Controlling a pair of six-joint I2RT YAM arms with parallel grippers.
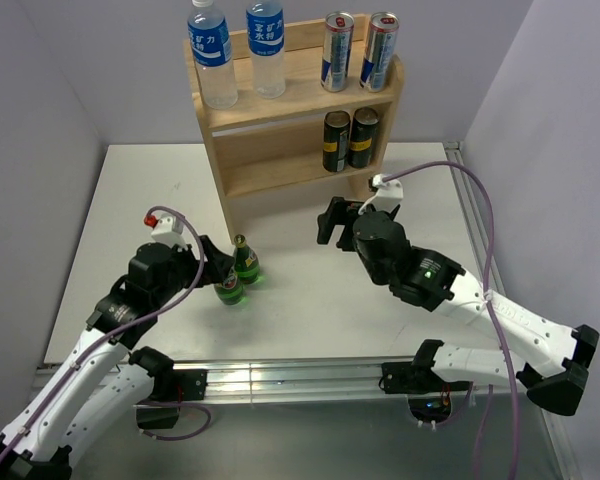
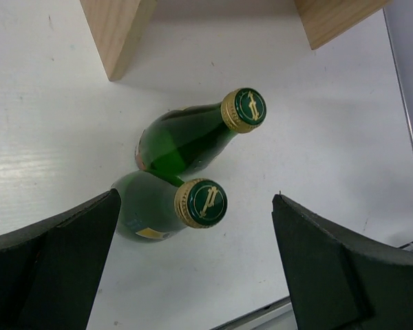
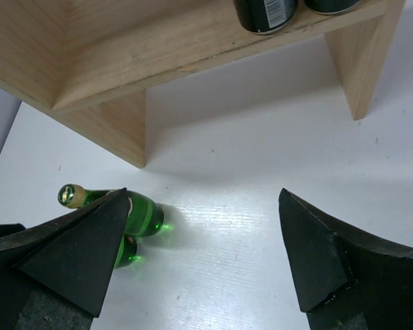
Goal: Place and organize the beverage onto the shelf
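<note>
Top external: blue-labelled bottles [image 1: 211,55] with white Chinese characters atop shelf [image 1: 300,73]

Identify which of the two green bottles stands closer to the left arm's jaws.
The nearer green bottle, cap low in the left wrist view between the open jaws; the other bottle stands beyond it, towards the shelf.
</note>
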